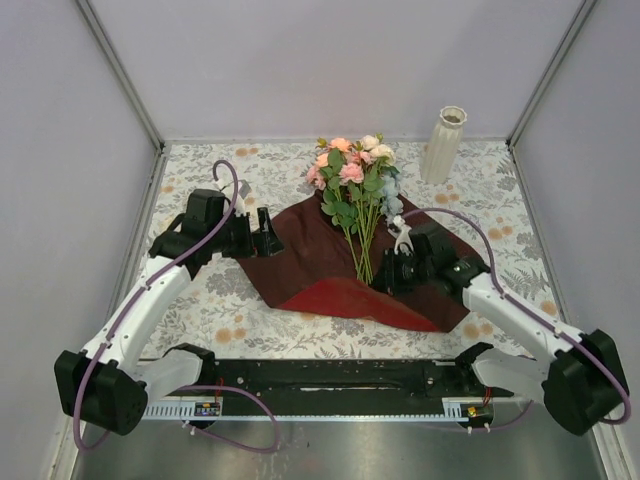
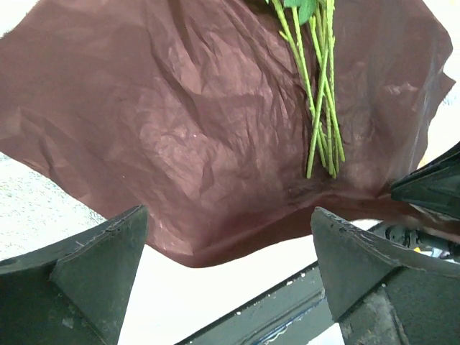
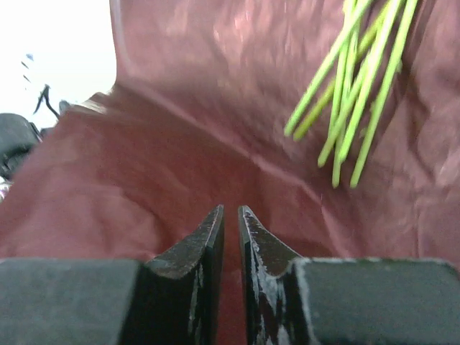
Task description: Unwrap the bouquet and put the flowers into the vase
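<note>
The wrapping paper [image 1: 300,245] lies with its near edge turned up, and the flowers [image 1: 352,165] rest loose on it; the vase [image 1: 443,143] stands beyond its far right corner. Left fingers [image 2: 93,277] gape at its left edge; right fingers [image 3: 194,251] nearly meet beside the stems [image 3: 352,108] (pinching paper? I cannot tell).

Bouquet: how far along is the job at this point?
Done: the wrapping paper lies with its near edge turned up, stems bare on it. In hand: right tool almost shut low over the paper beside the stem ends; left tool open, empty, at the paper's edge. Left: the flowers are not yet in the vase.
</note>
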